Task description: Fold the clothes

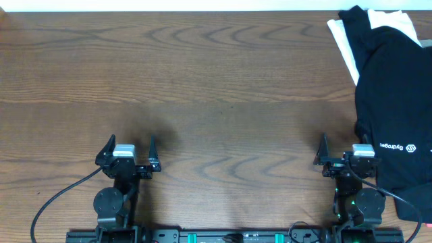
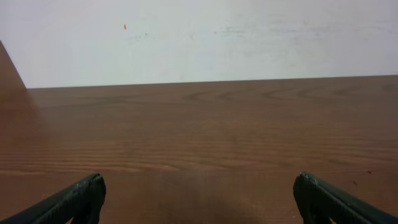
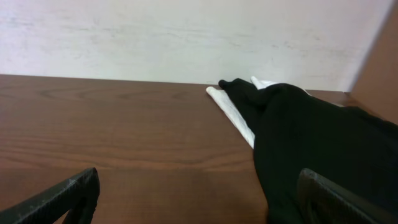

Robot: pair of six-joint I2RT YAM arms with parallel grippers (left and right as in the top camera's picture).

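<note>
Along the near edge of the brown wood-grain table (image 1: 223,81), both black arms sit folded low over their bases, wrists level and fingers aimed straight toward the far edge. On the left, the left gripper (image 1: 131,140) has its jaws spread wide with nothing between them, only bare wood ahead in its wrist view. Opposite it, the right gripper (image 1: 347,141) stands in the same pose, jaws equally parted and holding nothing; its outer finger (image 3: 329,199) sits at the edge of the soft black fabric garment (image 1: 398,115), though contact cannot be judged. That garment lies heaped at the table's right side, small white logo and lettering (image 1: 396,146) facing up, and runs toward the far right corner, where it overlaps a white fabric garment (image 1: 344,47).
</note>
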